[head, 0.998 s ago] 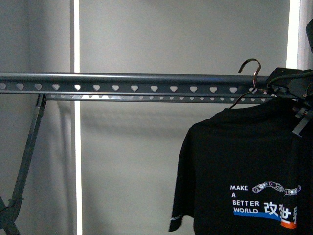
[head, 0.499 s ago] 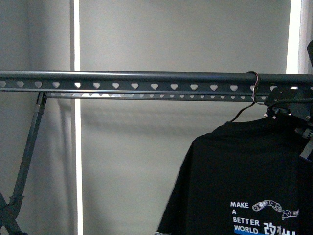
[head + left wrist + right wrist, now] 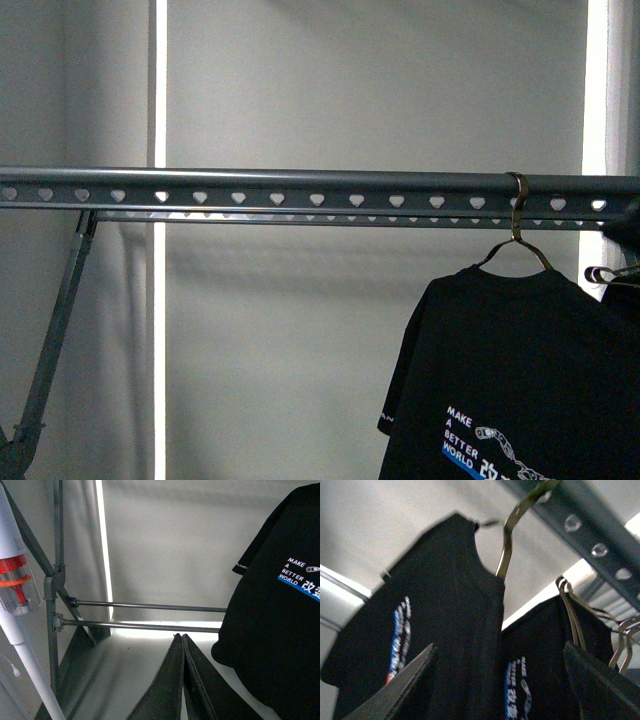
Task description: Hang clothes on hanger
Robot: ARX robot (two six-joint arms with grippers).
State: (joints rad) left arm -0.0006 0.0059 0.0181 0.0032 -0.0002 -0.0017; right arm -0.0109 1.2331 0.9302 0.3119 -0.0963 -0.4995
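Observation:
The black T-shirt [image 3: 510,370] with the "MAKE A BETTER WORLD" print hangs from a wire hook [image 3: 516,205] over the grey rail with heart-shaped holes [image 3: 300,187], near its right end. In the right wrist view my right gripper [image 3: 500,650] is open, its jaws wide apart just in front of the shirt [image 3: 445,605] and holding nothing; the hook [image 3: 507,545] runs up to the rail [image 3: 590,520]. My left gripper [image 3: 181,636] is shut and empty, low down, to the left of the shirt's hem [image 3: 270,605].
A second dark printed garment [image 3: 540,670] hangs beside the shirt on more wire hangers [image 3: 572,615], which also show at the front view's right edge [image 3: 610,272]. A slanted strut [image 3: 60,320] and lower cross bars [image 3: 150,626] belong to the rack. A white vacuum cleaner [image 3: 15,580] stands at its side.
The wire hook came down onto the rail and the shirt now hangs lower and free. The right arm, which was holding the hanger at the right, has drawn back to the front view's right edge.

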